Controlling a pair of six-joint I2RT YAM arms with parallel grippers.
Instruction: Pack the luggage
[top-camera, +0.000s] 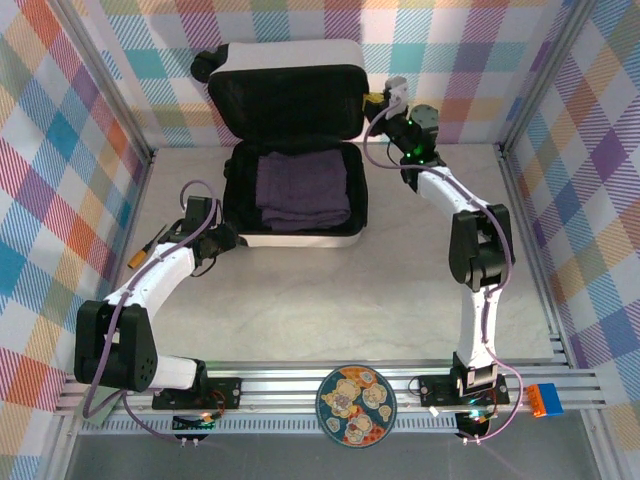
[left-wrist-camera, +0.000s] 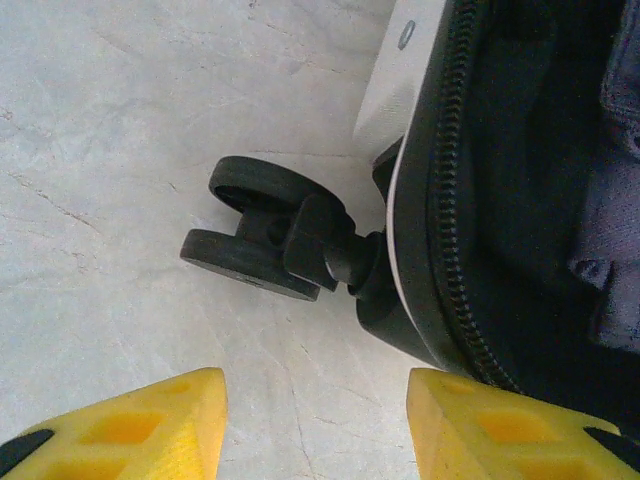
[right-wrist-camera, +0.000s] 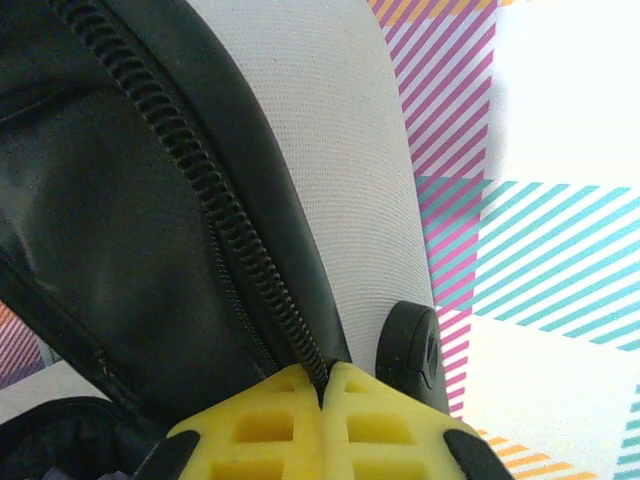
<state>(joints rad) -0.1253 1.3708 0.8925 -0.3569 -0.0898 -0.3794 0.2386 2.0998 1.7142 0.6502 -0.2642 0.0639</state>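
White shell luggage (top-camera: 290, 55) sat open at the 12 o'clock end of the counter (top-camera: 330, 310), lid propped up against the back wall, with a folded purple-grey garment (top-camera: 303, 190) lying in the flat half. Left gripper (left-wrist-camera: 315, 425) hung released, holding nothing, just by the black wheel (left-wrist-camera: 260, 225) at the case's 8 o'clock corner. Right gripper (right-wrist-camera: 322, 420) was up at the lid's 2 o'clock corner, clenched tight on the zipper band (right-wrist-camera: 200, 170).

You have bare table (top-camera: 320, 310) in front of the suitcase (top-camera: 300, 238). Its raised lid (top-camera: 290, 100) blocks the back, a wheel (left-wrist-camera: 262, 240) sits just ahead of your left gripper (left-wrist-camera: 315, 410), and plaid walls (top-camera: 60, 150) close both sides.
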